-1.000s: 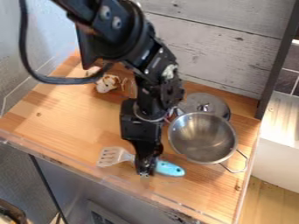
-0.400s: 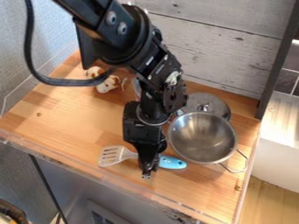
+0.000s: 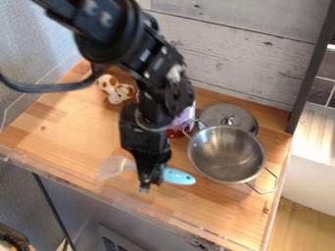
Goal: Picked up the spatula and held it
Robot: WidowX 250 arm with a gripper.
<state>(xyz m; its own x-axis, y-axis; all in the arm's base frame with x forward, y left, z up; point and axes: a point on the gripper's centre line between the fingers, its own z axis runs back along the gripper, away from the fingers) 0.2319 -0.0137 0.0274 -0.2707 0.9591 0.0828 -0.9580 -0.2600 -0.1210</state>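
Note:
The black gripper (image 3: 148,183) hangs over the front of the wooden counter, shut on the spatula around where its handle meets the neck. The spatula's light blue handle (image 3: 179,176) sticks out to the right of the gripper, and its pale slotted head (image 3: 112,167) points left and looks blurred. Part of the spatula between them is hidden behind the gripper. How high the spatula is above the counter I cannot tell.
Right of the gripper stands a steel pot (image 3: 227,154) with wire handles, a metal lid (image 3: 229,117) behind it. A red and purple item (image 3: 180,125) is partly behind the arm. A brown and white toy (image 3: 116,91) lies at the back left.
The gripper first shifted slightly right, then moved left and a little up in the view. The spatula moved along with it. More of the red and purple item now shows.

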